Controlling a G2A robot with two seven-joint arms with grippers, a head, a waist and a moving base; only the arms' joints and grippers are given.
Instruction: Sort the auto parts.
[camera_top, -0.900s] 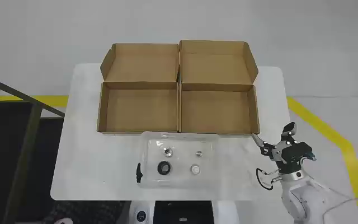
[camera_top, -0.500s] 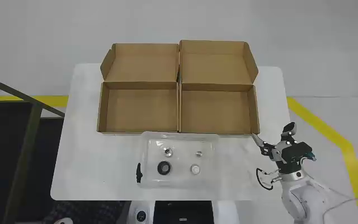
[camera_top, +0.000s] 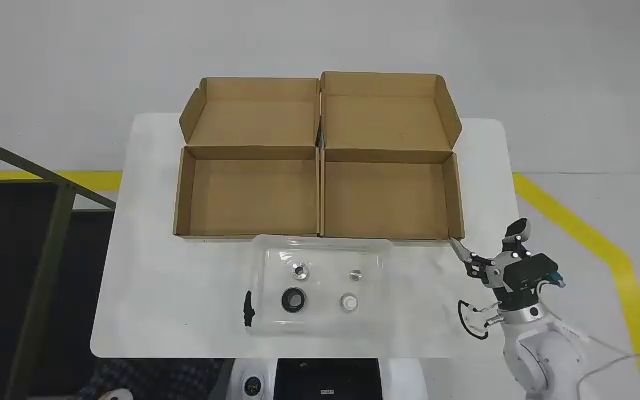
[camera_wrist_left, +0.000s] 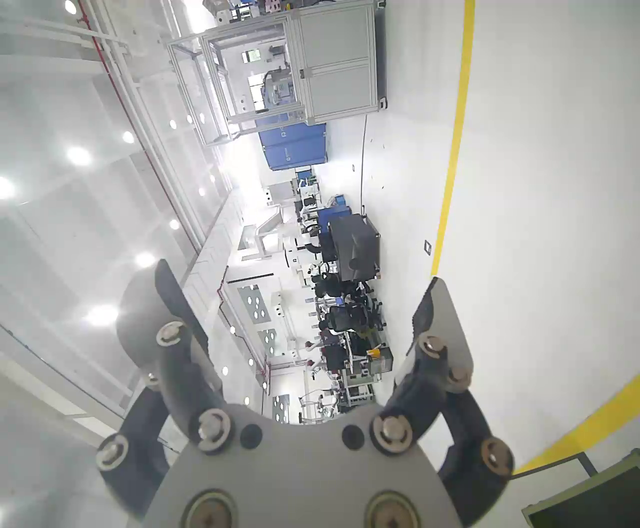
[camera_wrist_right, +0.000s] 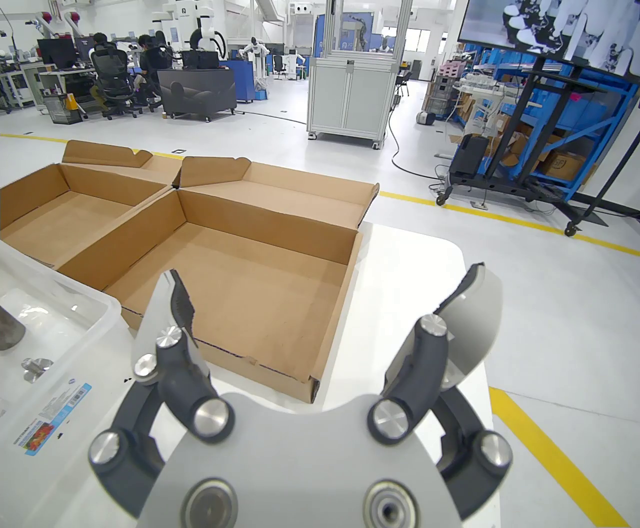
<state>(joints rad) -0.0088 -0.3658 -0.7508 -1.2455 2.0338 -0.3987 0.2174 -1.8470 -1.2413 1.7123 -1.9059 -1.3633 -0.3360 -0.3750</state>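
Currently the clear tray (camera_top: 372, 318) holds four parts (camera_top: 294, 299); left gripper (camera_wrist_left: 298, 272) and right gripper (camera_wrist_right: 324, 271) fingers spread wide.

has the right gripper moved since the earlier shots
No. In the top view the right gripper sits by the same near corner of the right box as in both earlier pictures, with no shift either way.
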